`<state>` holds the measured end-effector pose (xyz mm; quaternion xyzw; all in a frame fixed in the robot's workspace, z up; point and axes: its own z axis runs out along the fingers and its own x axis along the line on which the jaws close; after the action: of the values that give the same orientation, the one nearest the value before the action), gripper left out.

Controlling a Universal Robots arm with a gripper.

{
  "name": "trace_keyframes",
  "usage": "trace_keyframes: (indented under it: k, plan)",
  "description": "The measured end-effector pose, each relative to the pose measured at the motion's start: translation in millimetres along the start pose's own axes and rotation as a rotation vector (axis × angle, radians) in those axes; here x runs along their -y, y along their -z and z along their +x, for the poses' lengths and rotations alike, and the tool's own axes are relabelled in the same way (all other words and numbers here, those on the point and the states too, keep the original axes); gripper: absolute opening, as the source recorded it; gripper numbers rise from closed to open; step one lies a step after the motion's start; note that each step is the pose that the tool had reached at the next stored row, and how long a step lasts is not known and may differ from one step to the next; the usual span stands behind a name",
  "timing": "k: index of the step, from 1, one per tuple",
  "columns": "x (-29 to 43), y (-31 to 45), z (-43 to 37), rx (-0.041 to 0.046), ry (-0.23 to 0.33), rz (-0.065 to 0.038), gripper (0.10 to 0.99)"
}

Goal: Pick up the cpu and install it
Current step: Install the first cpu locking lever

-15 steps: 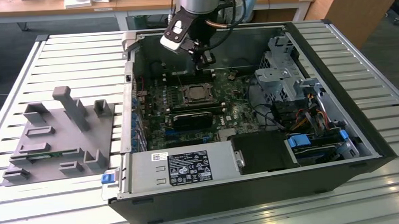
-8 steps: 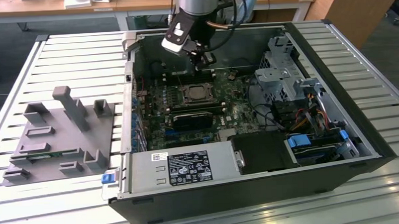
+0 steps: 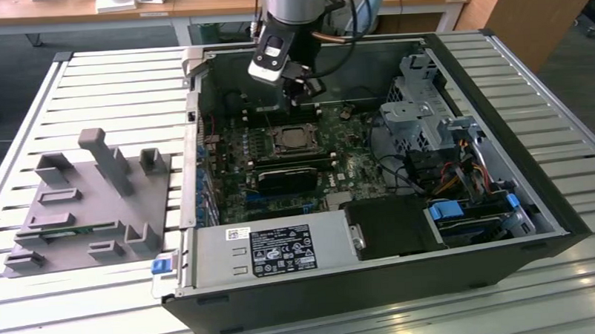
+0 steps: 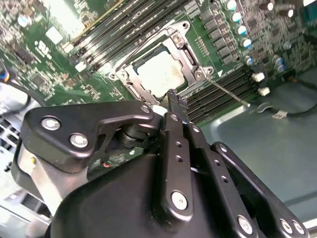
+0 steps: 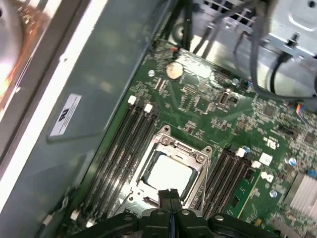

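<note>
The cpu (image 3: 294, 139), a flat square chip with a silver top, lies inside the metal-framed socket (image 3: 276, 130) on the green motherboard in the open computer case. Both wrist views show the cpu (image 4: 158, 74) (image 5: 168, 176) seated flat within the socket frame (image 4: 184, 49) (image 5: 199, 156). My gripper (image 3: 301, 101) hangs just above the socket's far edge. Its black fingers (image 5: 170, 196) are pressed together with nothing between them, their tips (image 4: 174, 98) a short way off the chip. A thin metal lever (image 4: 229, 92) sticks out sideways from the socket.
Black memory slots (image 5: 121, 144) flank the socket on both sides. A drive cage (image 3: 419, 103) and cable bundles (image 3: 456, 169) fill the case at the exterior view's right, and the power supply (image 3: 271, 249) sits at the front. A grey fixture block (image 3: 91, 196) stands on the slatted table.
</note>
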<state>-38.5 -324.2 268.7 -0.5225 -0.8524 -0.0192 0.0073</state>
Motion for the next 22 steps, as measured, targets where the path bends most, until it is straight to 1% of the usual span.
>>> trace_keyframes:
  k: [8,22]
  plan:
    - [0.0,-0.7,0.0,-0.0035,0.143,0.005,0.106]
    - [0.0,-0.9,0.0,-0.0085,0.343,0.011,0.106]
